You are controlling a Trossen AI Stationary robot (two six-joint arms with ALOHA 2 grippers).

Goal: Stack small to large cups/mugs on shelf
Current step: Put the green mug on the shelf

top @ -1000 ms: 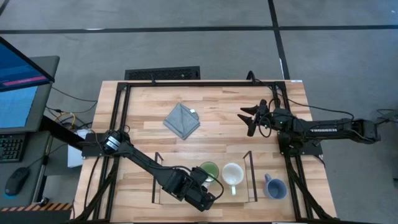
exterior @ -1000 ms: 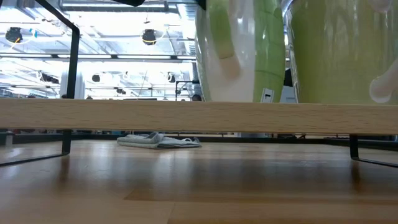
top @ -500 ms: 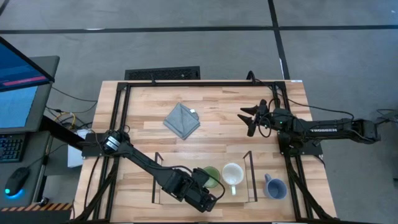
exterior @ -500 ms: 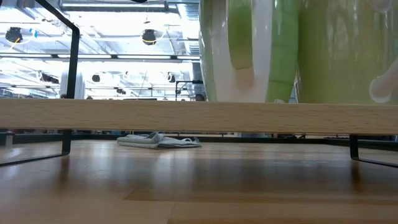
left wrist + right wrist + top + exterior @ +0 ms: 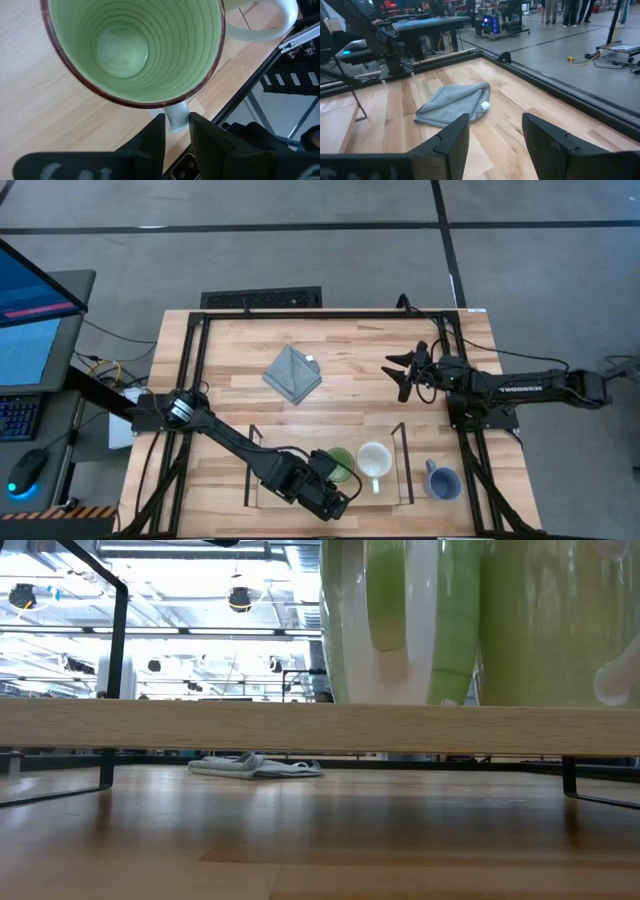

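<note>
The green mug stands on the light-wood shelf, right beside the cream-white mug. In the low view the green mug reaches down to the shelf board, with the cream-white mug beside it. My left gripper is shut on the green mug at its near side. The blue-grey mug stands on the tabletop just right of the shelf. My right gripper hovers open and empty over the table's far right. My left gripper pinches the green mug's handle between its two fingers, on the mug's near side. The fingers come from above, slanting down from the near side. The mug is upright, mouth up, its base at the shelf board.
A grey folded cloth lies on the tabletop toward the far side; it also shows in the right wrist view. The shelf's black wire ends stand at either side. A black frame rims the table.
My left gripper has gone a little toward the table's near and right edges with the green mug. The mug has turned somewhat about its upright axis and now stands closer to the cream-white mug. It has kept still for the last half second.
</note>
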